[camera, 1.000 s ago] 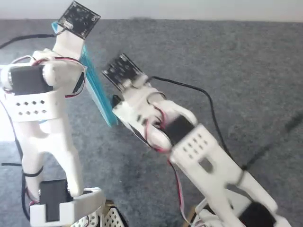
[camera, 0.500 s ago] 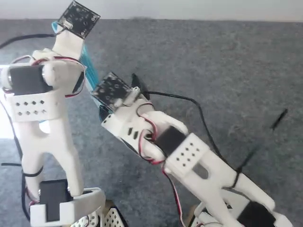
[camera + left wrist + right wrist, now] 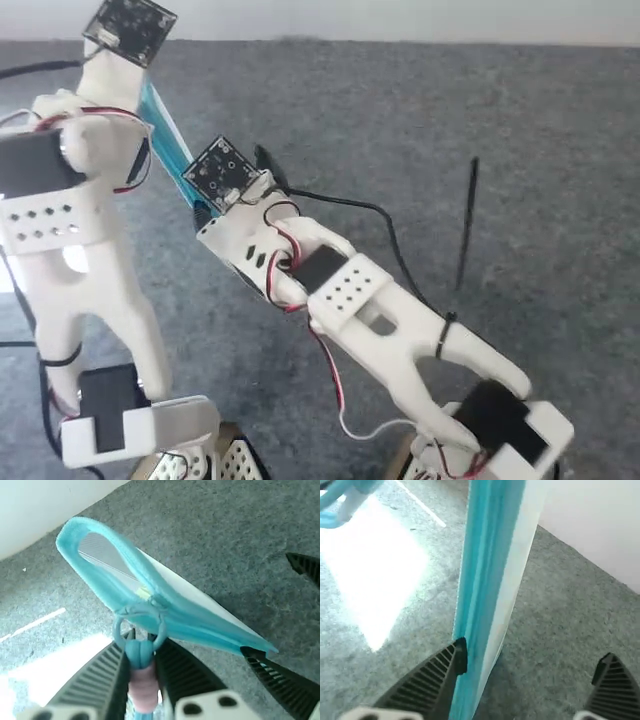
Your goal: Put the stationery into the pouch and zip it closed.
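Observation:
A teal pouch with a pale side hangs in the air, its mouth gaping at one end. My left gripper is shut on the pouch's zipper pull, below its ring. The pouch's other end stands between the fingers of my open right gripper; one finger touches its teal edge and the other is well clear. From above, the pouch slants between the two arms. The black tail of a cable tie on my right arm sticks up over the grey carpet to the right, away from both grippers.
The grey carpet stretches open behind and to the right of the arms. The right arm's black cable loops over the carpet beside the cable tie's tail. A bright patch of light falls on the floor under the pouch.
The right arm has swung left, bringing its gripper to the pouch's lower end. The left arm has shifted the pouch up and to the left. The cable tie's tail has moved left with the right arm.

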`<state>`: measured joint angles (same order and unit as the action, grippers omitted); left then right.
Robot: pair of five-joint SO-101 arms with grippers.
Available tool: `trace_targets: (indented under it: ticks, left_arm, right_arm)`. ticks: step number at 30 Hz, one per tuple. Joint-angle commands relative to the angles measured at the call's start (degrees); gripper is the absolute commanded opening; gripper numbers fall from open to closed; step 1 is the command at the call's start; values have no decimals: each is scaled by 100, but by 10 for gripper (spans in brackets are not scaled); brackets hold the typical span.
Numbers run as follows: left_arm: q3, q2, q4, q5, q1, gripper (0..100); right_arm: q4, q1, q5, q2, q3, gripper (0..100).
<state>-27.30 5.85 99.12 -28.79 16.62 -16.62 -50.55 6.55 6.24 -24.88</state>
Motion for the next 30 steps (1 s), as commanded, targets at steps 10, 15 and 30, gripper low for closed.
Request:
trace_targets:
  ticks: [10,15,30]
  left_arm:
    - [-523,-589,149,0,70,12]
    - [-532,-563,149,0,53,12]
    - [-840,-598,141,-220,492,12]
  right_arm:
    - [-1218,31,-316,593,756,377]
    - [-778,-215,-440,1262,167,377]
    - [330,-444,-396,163,519,376]
